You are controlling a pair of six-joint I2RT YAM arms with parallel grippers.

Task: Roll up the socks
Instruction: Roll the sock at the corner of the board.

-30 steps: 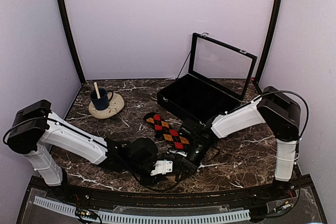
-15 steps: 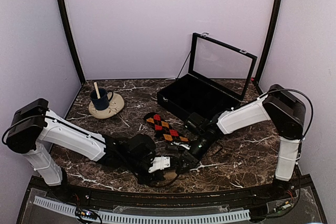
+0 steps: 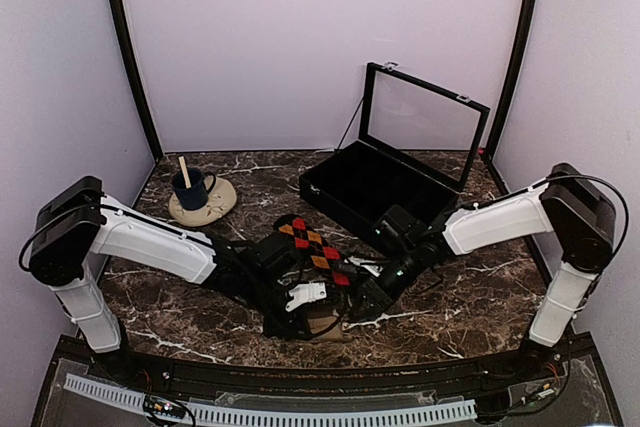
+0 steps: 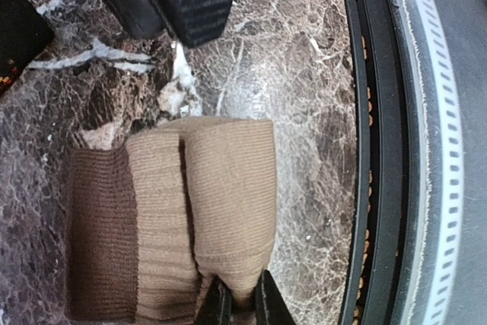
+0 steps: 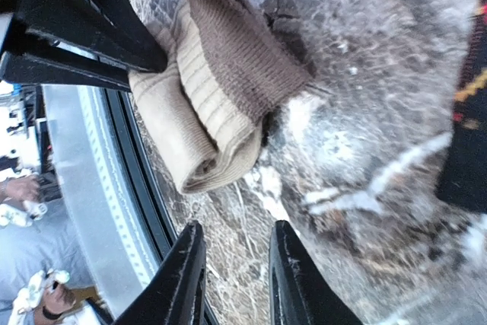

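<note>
The tan-brown sock (image 4: 198, 211) lies folded into a thick bundle near the table's front edge, its darker brown cuff on one side. My left gripper (image 4: 237, 304) is shut on the bundle's end, pinching the outer fold. In the top view the sock (image 3: 326, 326) peeks out under the left gripper (image 3: 318, 309). My right gripper (image 5: 234, 272) is open and empty, just short of the bundle (image 5: 205, 104), not touching it. The argyle sock (image 3: 314, 246) lies flat on the table behind both grippers; its edge shows in the right wrist view (image 5: 466, 150).
An open black case (image 3: 385, 187) with a raised glass lid stands at the back right. A blue mug (image 3: 192, 187) with a stick in it sits on a cream saucer at the back left. The table's black front rim (image 4: 365, 150) runs close to the bundle.
The right gripper has drawn back to the right, away from the tan sock, and stands open. The left gripper has barely moved, still holding the bundle.
</note>
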